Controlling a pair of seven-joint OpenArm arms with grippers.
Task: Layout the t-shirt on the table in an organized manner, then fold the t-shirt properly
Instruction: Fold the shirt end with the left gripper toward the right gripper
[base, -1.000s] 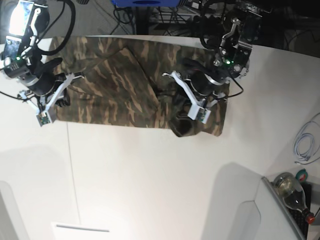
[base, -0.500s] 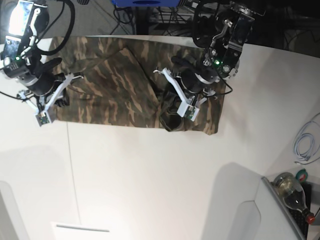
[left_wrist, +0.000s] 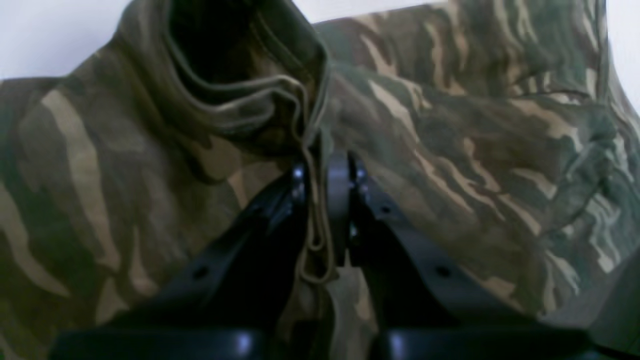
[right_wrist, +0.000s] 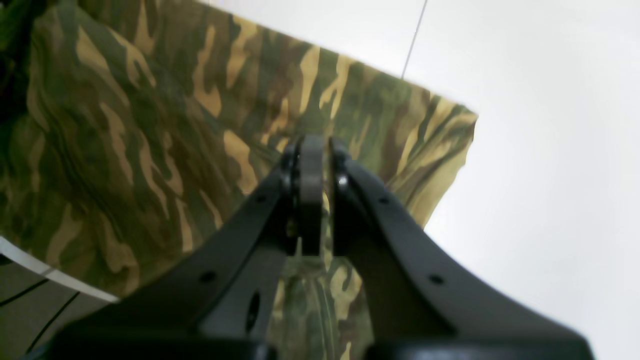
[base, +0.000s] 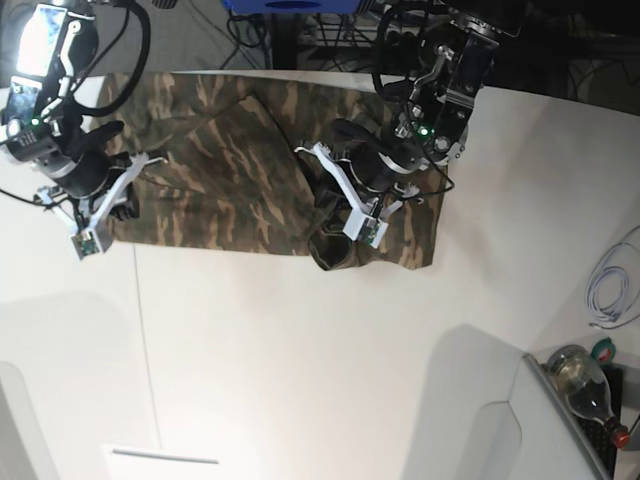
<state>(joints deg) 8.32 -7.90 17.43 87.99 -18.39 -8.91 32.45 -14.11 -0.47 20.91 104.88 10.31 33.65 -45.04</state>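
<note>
The camouflage t-shirt (base: 230, 170) lies spread across the far part of the white table (base: 300, 360), with its right side bunched and doubled over. My left gripper (base: 328, 203) is over that bunched part. In the left wrist view this left gripper (left_wrist: 320, 172) is shut on a hem of the t-shirt (left_wrist: 450, 125), which runs between its fingers. My right gripper (base: 122, 200) sits at the shirt's left edge. In the right wrist view the right gripper (right_wrist: 312, 150) is shut on the t-shirt (right_wrist: 150, 125) near a corner, with cloth hanging below its tips.
A thin dark seam line (base: 145, 340) runs down the table. A white cable (base: 610, 285) lies at the right edge, with a bottle (base: 585, 385) at the lower right. A white flat object (base: 165, 460) sits at the near edge. Cables crowd the space behind the table.
My left gripper has moved left toward the shirt's middle, pulling the right side of the shirt with it. The right gripper has hardly moved.
</note>
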